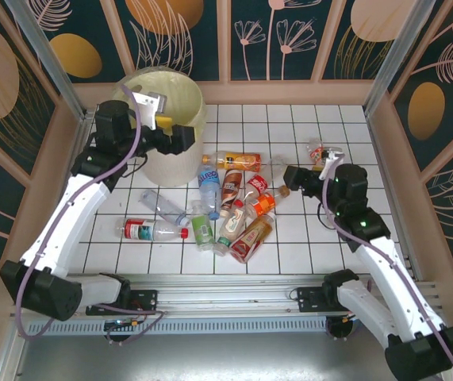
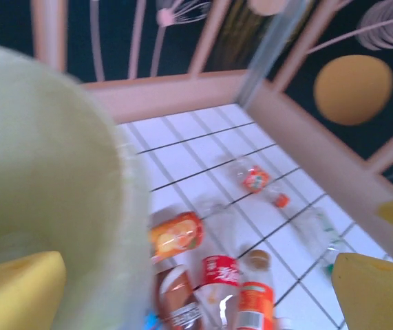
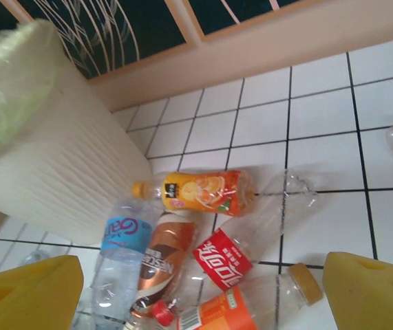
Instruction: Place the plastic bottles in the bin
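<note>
Left gripper [image 1: 177,135] at bin [image 1: 163,168] rim (jaws apart), bottles [image 1: 232,190] scattered

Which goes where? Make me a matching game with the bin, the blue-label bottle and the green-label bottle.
Things:
1. bin
2. blue-label bottle
3. green-label bottle

Places:
A. lying at the near edge of the pile
B. standing in the far left corner of the table
C. lying close beside the bin

Pairs: 1-B, 2-C, 3-A
</note>
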Tool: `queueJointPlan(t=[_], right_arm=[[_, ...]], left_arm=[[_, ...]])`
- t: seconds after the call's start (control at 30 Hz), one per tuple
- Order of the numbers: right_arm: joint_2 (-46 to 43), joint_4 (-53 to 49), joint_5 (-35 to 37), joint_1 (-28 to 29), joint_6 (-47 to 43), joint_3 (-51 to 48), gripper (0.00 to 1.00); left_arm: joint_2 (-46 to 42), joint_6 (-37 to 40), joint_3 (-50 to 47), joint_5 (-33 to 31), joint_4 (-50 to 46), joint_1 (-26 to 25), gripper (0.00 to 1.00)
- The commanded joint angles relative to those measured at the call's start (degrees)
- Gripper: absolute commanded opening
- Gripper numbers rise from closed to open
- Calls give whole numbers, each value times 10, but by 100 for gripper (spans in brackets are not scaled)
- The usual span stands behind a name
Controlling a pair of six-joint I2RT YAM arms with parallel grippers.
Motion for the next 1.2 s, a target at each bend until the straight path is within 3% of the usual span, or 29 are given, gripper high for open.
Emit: queueJointPlan(t=[0.0, 0.27, 0.57, 0.7, 0.87, 1.17], right_arm=[[42, -8, 13, -15, -32, 27, 90], [179, -13, -31, -93, -82, 78, 84], [356, -27, 31, -136, -137, 180, 76], [426, -30, 75, -149, -164, 213, 75], [494, -42, 140, -161, -208, 252, 75], [595, -42, 149, -173, -247, 305, 81]], left_arm=[[-16, -5, -22, 30, 61, -46, 99], [-35, -55, -139, 31, 182, -140, 99], [12, -127, -220, 32, 342, -226, 99], [44, -132, -223, 27, 354, -238, 99], [66, -180, -249, 64, 445, -238, 99], [98, -185, -244, 73, 452, -238, 99]])
